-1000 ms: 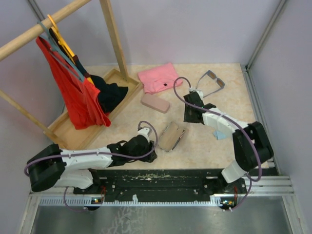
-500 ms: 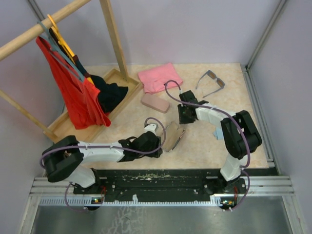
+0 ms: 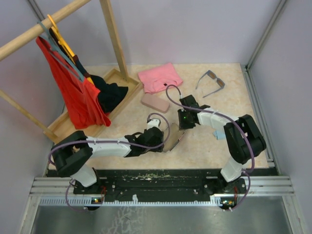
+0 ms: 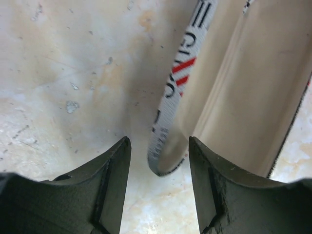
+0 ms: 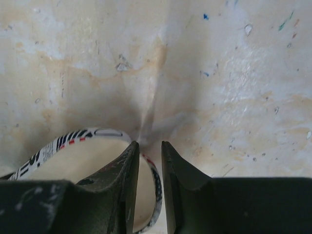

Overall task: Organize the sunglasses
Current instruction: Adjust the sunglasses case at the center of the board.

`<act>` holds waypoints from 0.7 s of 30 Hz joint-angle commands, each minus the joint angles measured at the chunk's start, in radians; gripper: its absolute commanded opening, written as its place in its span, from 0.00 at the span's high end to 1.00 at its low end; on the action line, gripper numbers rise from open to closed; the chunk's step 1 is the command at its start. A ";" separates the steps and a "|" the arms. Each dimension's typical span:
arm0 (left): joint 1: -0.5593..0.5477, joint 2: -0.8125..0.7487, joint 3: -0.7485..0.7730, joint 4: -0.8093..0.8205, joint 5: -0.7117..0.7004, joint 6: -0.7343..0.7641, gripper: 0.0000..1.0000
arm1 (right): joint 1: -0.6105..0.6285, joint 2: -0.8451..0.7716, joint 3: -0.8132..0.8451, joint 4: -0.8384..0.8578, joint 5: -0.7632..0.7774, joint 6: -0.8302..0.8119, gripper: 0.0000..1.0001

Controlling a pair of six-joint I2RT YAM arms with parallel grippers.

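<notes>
Left jaws stand open astride the case (image 4: 234, 73) rim. Right jaws, nearly closed, straddle its rim; grip unclear. Sunglasses (image 3: 211, 75) lie at one o'clock.

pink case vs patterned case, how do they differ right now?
The pink case is plain and closed; the patterned case is printed and open, beige lining showing. The pink case lies untouched; the patterned case has its rim between the fingers of the left gripper and the right gripper. Both are oblong.

My white-shelled arms (image 3: 105, 145) with black joints, looping purple-grey cables (image 3: 166, 93), matte black left pincer (image 4: 158, 146) and right pincer (image 5: 149, 151).
</notes>
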 commanded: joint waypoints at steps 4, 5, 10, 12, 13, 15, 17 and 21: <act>0.070 0.005 0.007 -0.043 0.000 0.045 0.43 | 0.039 -0.103 -0.045 0.021 -0.024 0.082 0.75; 0.077 0.004 0.011 -0.041 0.006 0.050 0.43 | 0.043 -0.114 -0.056 0.029 -0.024 0.101 0.75; 0.095 0.007 0.035 -0.036 0.026 0.071 0.45 | 0.068 -0.177 -0.126 0.072 -0.008 0.197 0.75; 0.100 0.011 0.043 -0.033 0.030 0.077 0.46 | 0.073 -0.215 -0.160 0.091 0.017 0.239 0.75; 0.103 0.013 0.046 -0.033 0.033 0.081 0.46 | 0.074 -0.235 -0.179 0.105 0.020 0.259 0.75; 0.112 0.018 0.054 -0.031 0.034 0.093 0.46 | 0.077 -0.276 -0.220 0.130 0.022 0.291 0.75; 0.122 0.025 0.065 -0.028 0.039 0.107 0.46 | 0.079 -0.311 -0.245 0.147 0.023 0.318 0.75; 0.145 0.041 0.092 -0.022 0.058 0.137 0.46 | 0.094 -0.376 -0.291 0.174 0.023 0.367 0.75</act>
